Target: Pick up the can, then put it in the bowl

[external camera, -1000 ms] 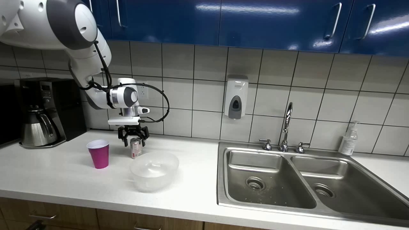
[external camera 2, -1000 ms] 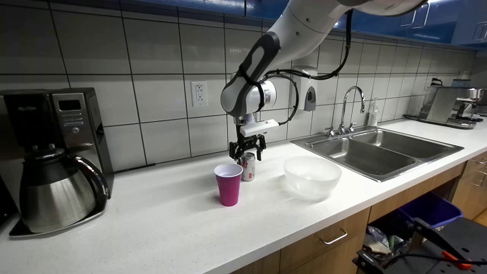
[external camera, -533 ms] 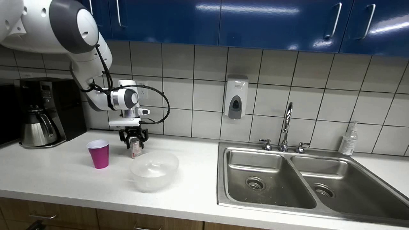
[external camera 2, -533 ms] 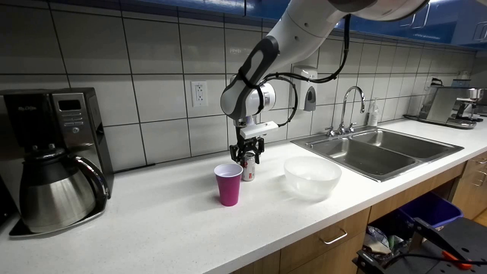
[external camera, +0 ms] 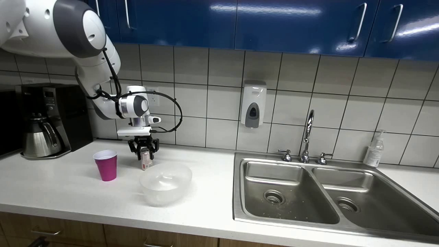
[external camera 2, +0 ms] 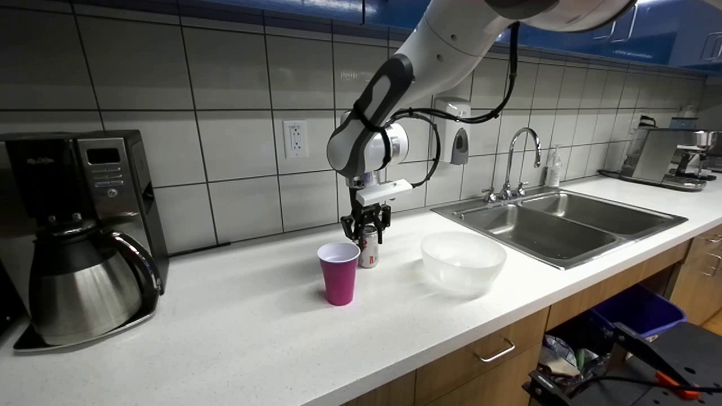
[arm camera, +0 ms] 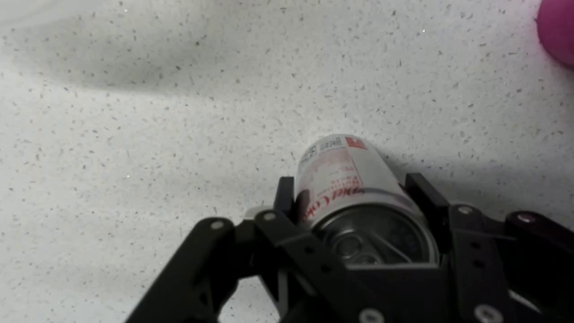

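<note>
The Robotiq gripper points straight down at the Diet Coke can, its jaws set no wider than the can; the fingers lie one on each side, and in the wrist view they appear to press on its wall near the top, so the gripper has hold of it; the can stands upright on the speckled white countertop, pull-tab end up, its red lettering showing between the fingers.

The translucent whitish bowl sits near the can, apart from it, countertop showing between them in an exterior view; the magenta plastic cup, pale inside, stands upright on the can's other side, also apart from it in an exterior view; in the wrist view the bowl's edge shows at the top left corner, the cup at the top right.

Well apart from these, the double-basin steel sink with its gooseneck faucet is set into the countertop; a pump bottle stands at its back; a soap dispenser hangs on the tiled wall; a drip coffee maker with a steel carafe stands beyond the cup; blue cabinets run above.
</note>
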You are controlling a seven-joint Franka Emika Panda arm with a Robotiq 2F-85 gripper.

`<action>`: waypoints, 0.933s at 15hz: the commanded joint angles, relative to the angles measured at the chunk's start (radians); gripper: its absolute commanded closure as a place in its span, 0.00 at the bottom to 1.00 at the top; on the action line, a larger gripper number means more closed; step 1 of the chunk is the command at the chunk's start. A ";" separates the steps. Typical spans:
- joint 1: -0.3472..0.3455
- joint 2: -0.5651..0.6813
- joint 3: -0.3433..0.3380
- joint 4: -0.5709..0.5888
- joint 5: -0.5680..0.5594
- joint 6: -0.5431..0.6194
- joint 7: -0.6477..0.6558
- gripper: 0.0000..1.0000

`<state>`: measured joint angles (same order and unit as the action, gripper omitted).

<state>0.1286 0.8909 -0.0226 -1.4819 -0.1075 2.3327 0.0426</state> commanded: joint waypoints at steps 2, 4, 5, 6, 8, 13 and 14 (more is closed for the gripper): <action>0.000 -0.066 0.003 -0.064 0.000 0.016 0.020 0.62; 0.005 -0.086 0.000 -0.099 0.000 0.038 0.036 0.62; 0.006 -0.097 0.001 -0.118 0.001 0.049 0.042 0.62; 0.007 -0.108 0.001 -0.145 0.002 0.065 0.049 0.62; 0.009 -0.130 0.001 -0.193 0.003 0.093 0.058 0.62; 0.013 -0.205 -0.008 -0.335 0.000 0.179 0.081 0.62; 0.015 -0.221 -0.011 -0.360 -0.001 0.196 0.089 0.62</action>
<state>0.1343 0.7719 -0.0228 -1.7173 -0.1056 2.4788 0.0940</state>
